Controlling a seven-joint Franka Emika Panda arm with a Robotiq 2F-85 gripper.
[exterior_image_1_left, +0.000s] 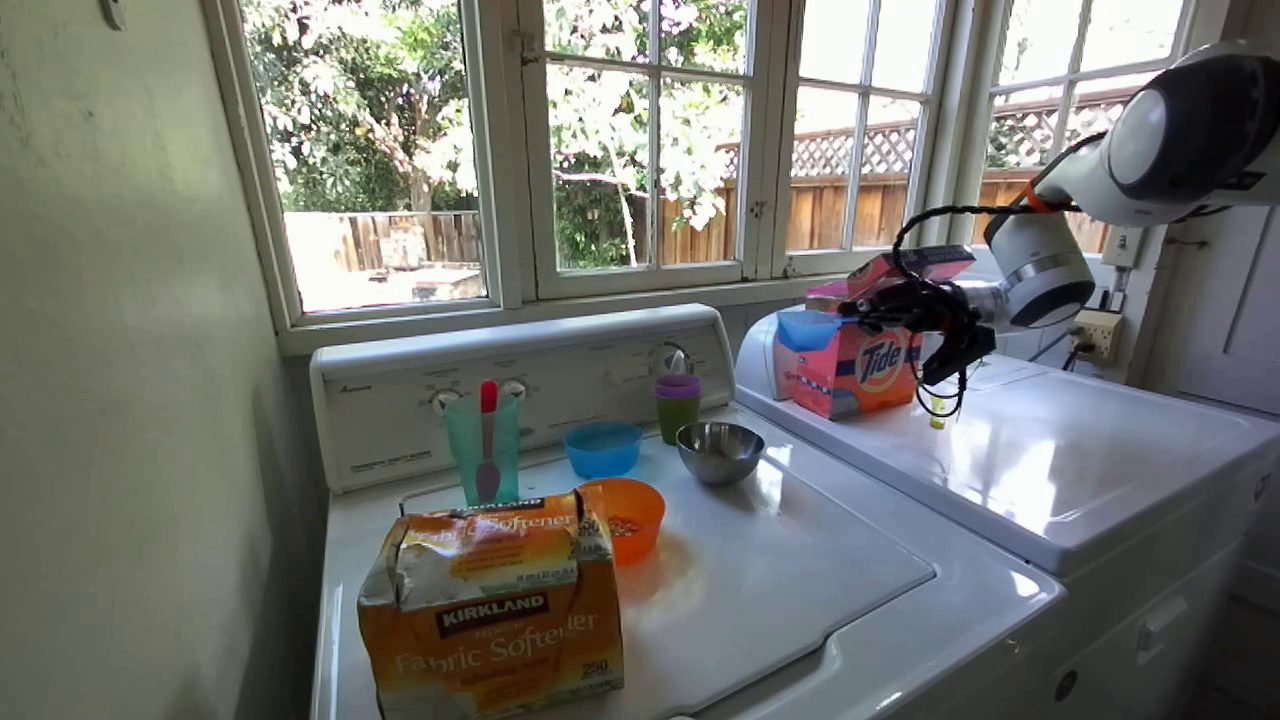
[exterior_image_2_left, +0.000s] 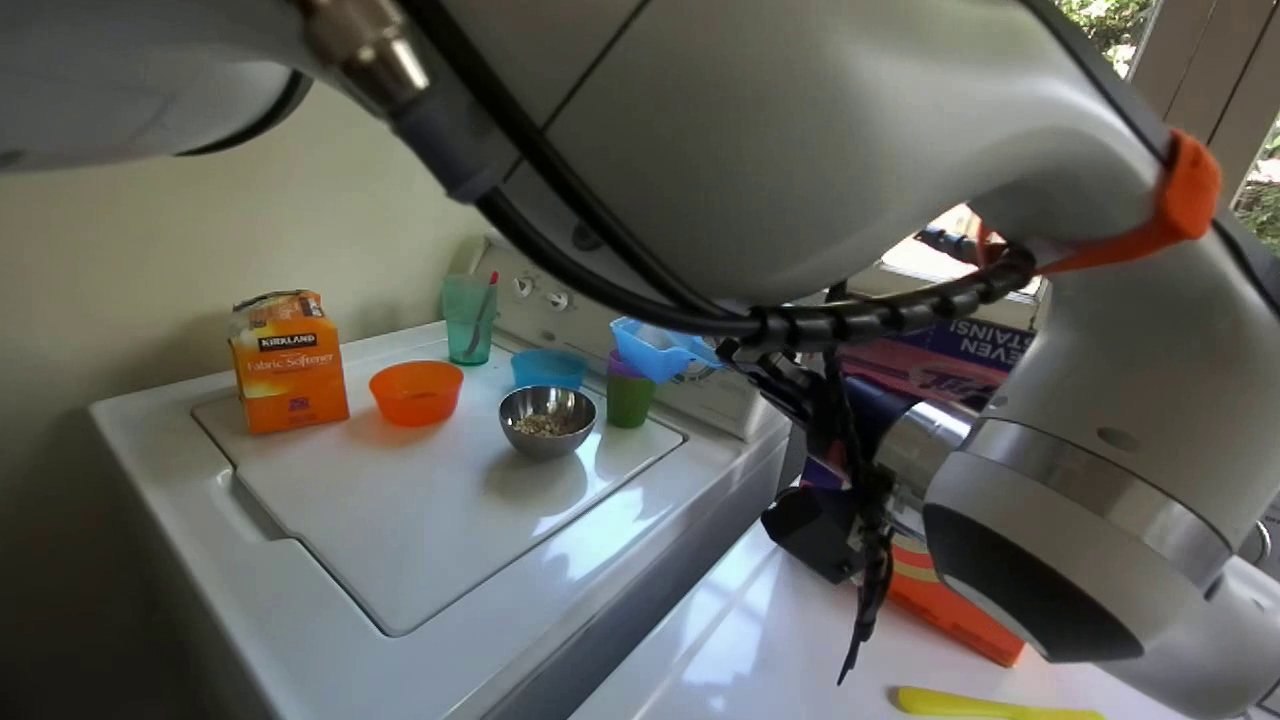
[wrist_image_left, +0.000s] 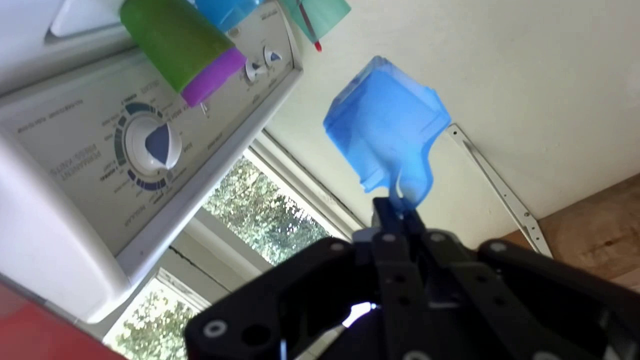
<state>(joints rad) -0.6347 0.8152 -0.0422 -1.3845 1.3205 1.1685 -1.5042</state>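
Blue scoop (wrist_image_left: 385, 115) extends beyond the gripper (wrist_image_left: 398, 211), its long axis running outward from the jaws, which pinch its handle (wrist_image_left: 414, 185) (basin farthest away).

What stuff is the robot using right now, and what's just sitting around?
In use:
gripper
blue scoop, held in the gripper

Not held, so perhaps just sitting around:
softener box
detergent box
orange bowl
blue bowl
metal bowl
green cup
teal cup
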